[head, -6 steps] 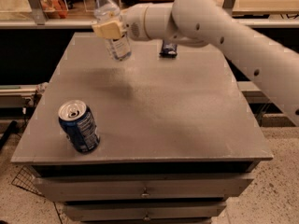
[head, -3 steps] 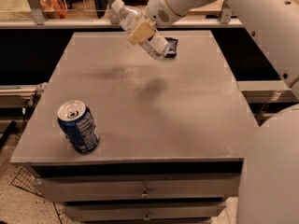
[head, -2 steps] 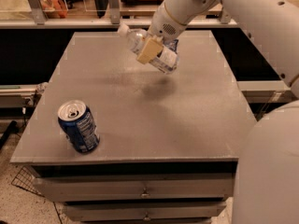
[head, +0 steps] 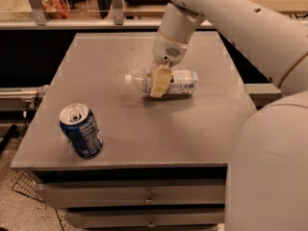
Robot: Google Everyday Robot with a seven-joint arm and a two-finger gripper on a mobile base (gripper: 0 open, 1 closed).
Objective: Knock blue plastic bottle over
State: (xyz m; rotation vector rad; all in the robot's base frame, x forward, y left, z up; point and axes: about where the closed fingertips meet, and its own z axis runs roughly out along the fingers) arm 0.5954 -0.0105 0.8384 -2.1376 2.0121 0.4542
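Note:
The blue plastic bottle (head: 180, 82) is clear with a white cap and a white label. It lies on its side near the middle of the grey table (head: 192, 129), cap pointing left. My gripper (head: 160, 86) reaches down from the white arm (head: 175, 28) and is opening on the bottle around its middle. One cream finger (head: 161, 81) crosses the front of the bottle. I cannot tell if the bottle rests on the tabletop or hangs just above it.
A dark blue soda can (head: 81, 130) stands upright near the table's front left corner. Drawers (head: 149, 196) sit under the tabletop. A wire basket (head: 21, 186) is on the floor at the lower left. A rail and shelves run behind the table.
The gripper has carried the bottle from the table's back edge toward the middle and down, turning it from upright to lying on its side. The can has not moved.

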